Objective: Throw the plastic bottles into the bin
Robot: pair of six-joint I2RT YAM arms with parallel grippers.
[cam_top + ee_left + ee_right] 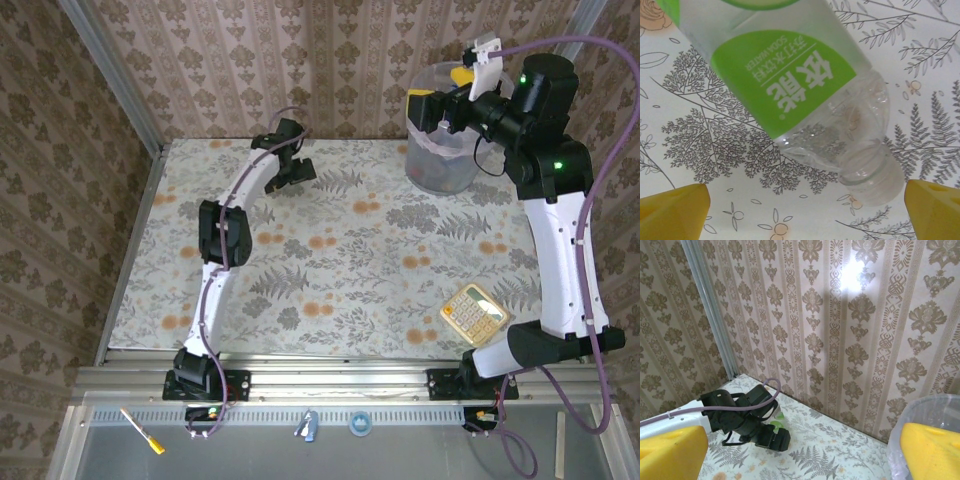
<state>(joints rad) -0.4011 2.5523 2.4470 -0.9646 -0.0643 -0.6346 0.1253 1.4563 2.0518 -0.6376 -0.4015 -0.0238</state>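
We see the left claw (805, 211) released, its two yellow fingertips (672, 212) spread wide at the lower corners of the left wrist view. Neither tip touches anything. Ahead of them a plastic bottle (790, 90) lies on its side on the table (920, 65). It is clear, dented near the shoulder, and wrapped in a bright green label with white lettering. Its neck points toward the claw and sits nearer the right fingertip than the left. We cannot tell whether a cap is on it.

In the top external view the left arm (222, 235) stretches from its base at the near edge to the far left part of the table, close to the back wall (330, 60). The bottle lies there, well apart from the bin (440, 165), which stands at the far right of the table against the same wall. The bin is round and translucent, and a thin bag is folded over its rim. Something whitish shows inside it, but we cannot make out what.

The right claw (442, 88) is raised above the bin's rim, also released. In the right wrist view its yellow fingertips (670, 452) stand far apart with nothing between them, and the curved edge of the bin shows just beside the right one. That view looks across the table toward the left arm.

A beige calculator (478, 313) rests on the near right part of the table, beside the right arm's lower link.
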